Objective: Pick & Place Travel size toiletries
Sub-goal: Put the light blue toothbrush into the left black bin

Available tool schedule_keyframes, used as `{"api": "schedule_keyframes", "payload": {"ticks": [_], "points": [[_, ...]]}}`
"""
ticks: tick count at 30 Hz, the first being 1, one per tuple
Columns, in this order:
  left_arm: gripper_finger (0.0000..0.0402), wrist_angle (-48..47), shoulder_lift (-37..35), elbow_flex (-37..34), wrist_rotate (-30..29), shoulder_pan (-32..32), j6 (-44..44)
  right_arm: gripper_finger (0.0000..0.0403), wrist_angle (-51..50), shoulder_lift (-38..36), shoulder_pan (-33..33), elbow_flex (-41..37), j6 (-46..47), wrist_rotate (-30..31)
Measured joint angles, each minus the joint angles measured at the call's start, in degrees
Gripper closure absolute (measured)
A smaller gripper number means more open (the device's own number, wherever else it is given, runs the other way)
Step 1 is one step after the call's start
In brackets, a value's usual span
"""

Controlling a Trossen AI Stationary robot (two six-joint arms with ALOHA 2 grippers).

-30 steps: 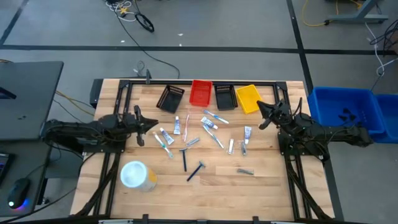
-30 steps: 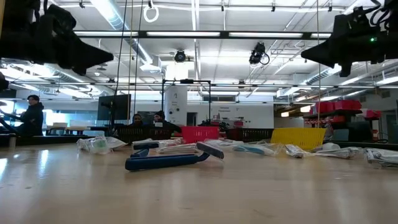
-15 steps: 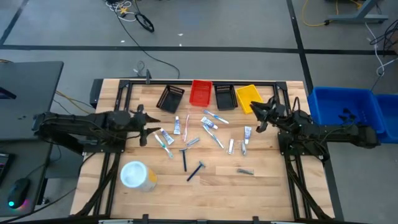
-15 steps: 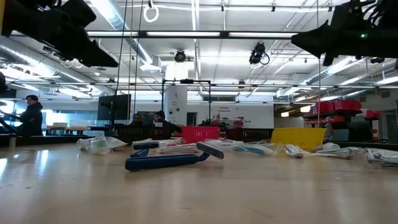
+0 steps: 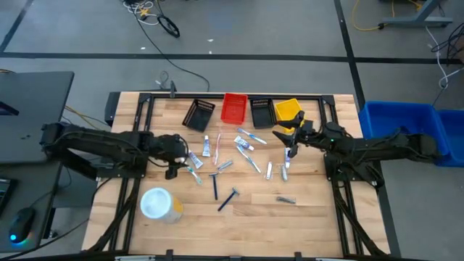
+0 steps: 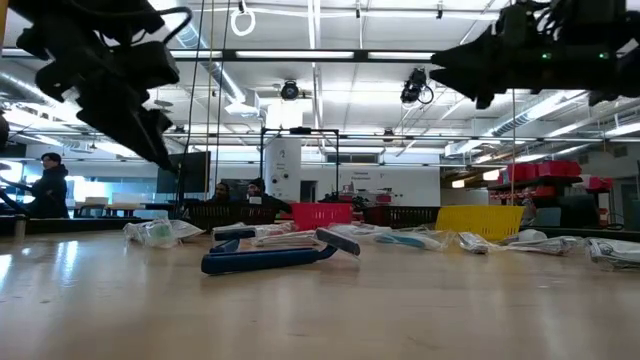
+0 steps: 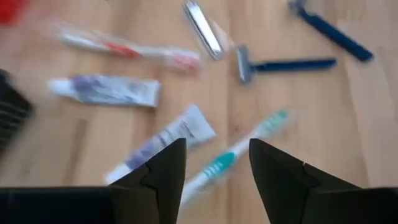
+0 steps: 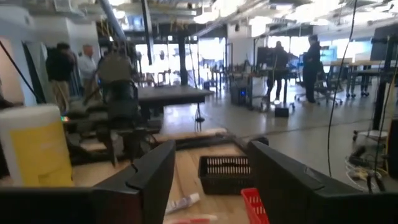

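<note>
The travel size toiletries [image 5: 235, 163] lie scattered flat on the middle of the wooden table: small tubes, toothbrushes, blue razors, silvery sachets. My left gripper [image 5: 177, 161] hangs open above their left end, tipped downward. In the left wrist view its fingers [image 7: 214, 168] stand over a teal-handled toothbrush [image 7: 239, 152] and a white tube [image 7: 165, 138] without touching them. My right gripper [image 5: 285, 142] is open above the right part of the pile, near the yellow basket [image 5: 288, 110], and points toward the table's left with nothing between its fingers [image 8: 208, 180].
Black [image 5: 199, 114], red [image 5: 233, 107] and black [image 5: 261, 112] baskets line the far edge beside the yellow one. A white-lidded yellowish tub [image 5: 159, 204] stands near the front left. A blue bin [image 5: 406, 130] sits off the table's right. People stand in the room beyond.
My left gripper has lowered and tipped down over the left end of the toiletries. My right gripper has reached toward the table's left, past the yellow basket, staying up in the air. The toiletries have not moved.
</note>
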Motion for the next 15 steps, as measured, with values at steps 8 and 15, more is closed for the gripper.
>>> {"api": "schedule_keyframes", "payload": {"ticks": [8,15], "points": [[0.0218,0.23,6.64,0.02,2.34,1.97,6.38,0.0197,-0.26,10.16,0.00,3.88,-0.91,0.01],[0.0218,0.69,13.20,0.02,6.13,5.47,10.38,0.0197,-0.06,17.09,-0.15,7.86,-1.03,8.30]]}}
